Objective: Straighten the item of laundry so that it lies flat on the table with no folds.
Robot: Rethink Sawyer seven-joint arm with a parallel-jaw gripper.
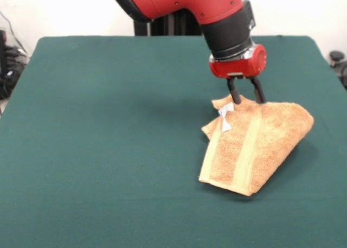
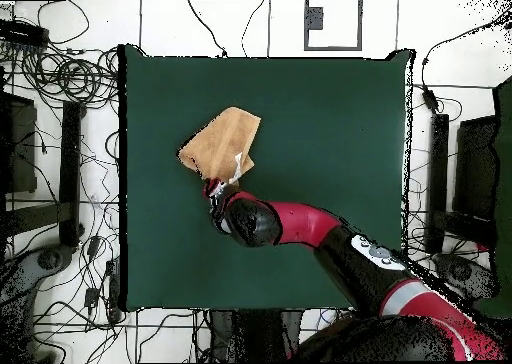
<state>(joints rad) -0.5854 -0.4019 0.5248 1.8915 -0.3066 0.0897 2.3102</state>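
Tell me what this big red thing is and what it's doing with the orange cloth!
The red thing is a robot arm. At its end is a gripper with two thin black fingers, a bit like a hand. One picture is taken from across the table, facing the robot. The other is taken from above, looking straight down, so the arm comes in from the bottom there. On the green table lies a fluffy orange towel, folded over itself, with a small white tag. The fingers reach down to the towel's far edge, one on each side of it, and seem to pinch it. The towel is not flat yet.
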